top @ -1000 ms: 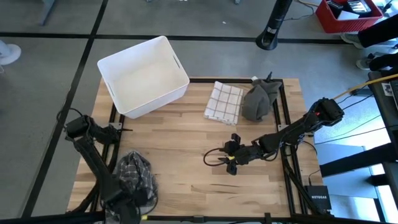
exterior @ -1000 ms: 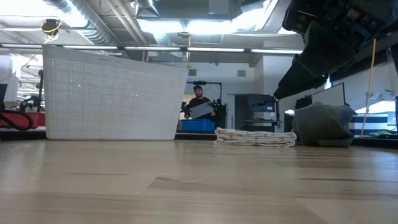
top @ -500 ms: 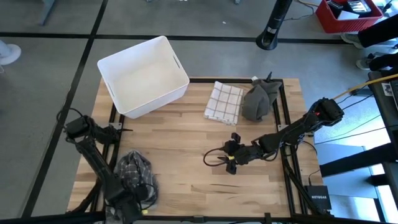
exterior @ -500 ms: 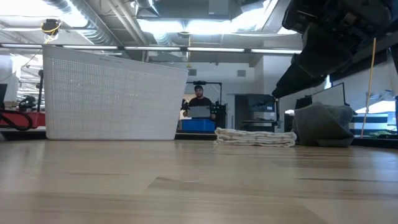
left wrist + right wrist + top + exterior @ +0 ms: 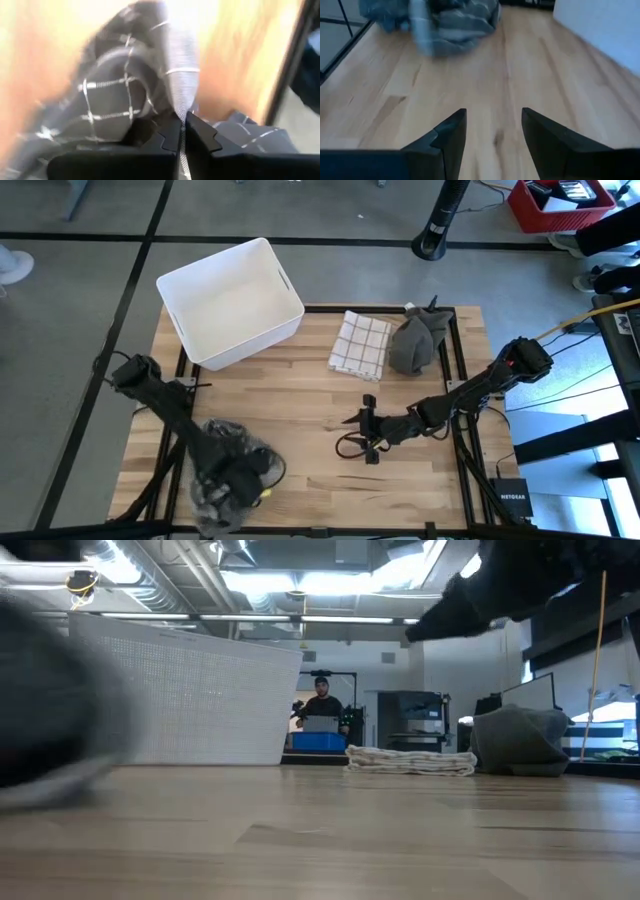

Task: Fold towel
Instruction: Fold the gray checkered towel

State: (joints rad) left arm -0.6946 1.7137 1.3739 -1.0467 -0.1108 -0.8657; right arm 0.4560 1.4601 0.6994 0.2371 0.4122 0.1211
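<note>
The dark checked towel (image 5: 228, 470) lies crumpled near the front left corner of the table (image 5: 300, 395), not yet spread, so it must be lifted by a fold before any folding can begin. The left gripper (image 5: 182, 131) is on the towel for this purpose: its jaws are closed tight on a raised ridge of the cloth, which runs up from between the fingertips. The left arm reaches in from the left edge and bends low over the heap.

The right gripper (image 5: 366, 430) waits above the bare middle of the table, jaws moderately wide and holding nothing, facing the towel across open wood. Its arm extends in from the right edge, stretched low and nearly level.

A white bin (image 5: 230, 300), a folded checked cloth (image 5: 359, 345) and a grey heap (image 5: 416, 340) stand along the rear edge, well apart from the work
</note>
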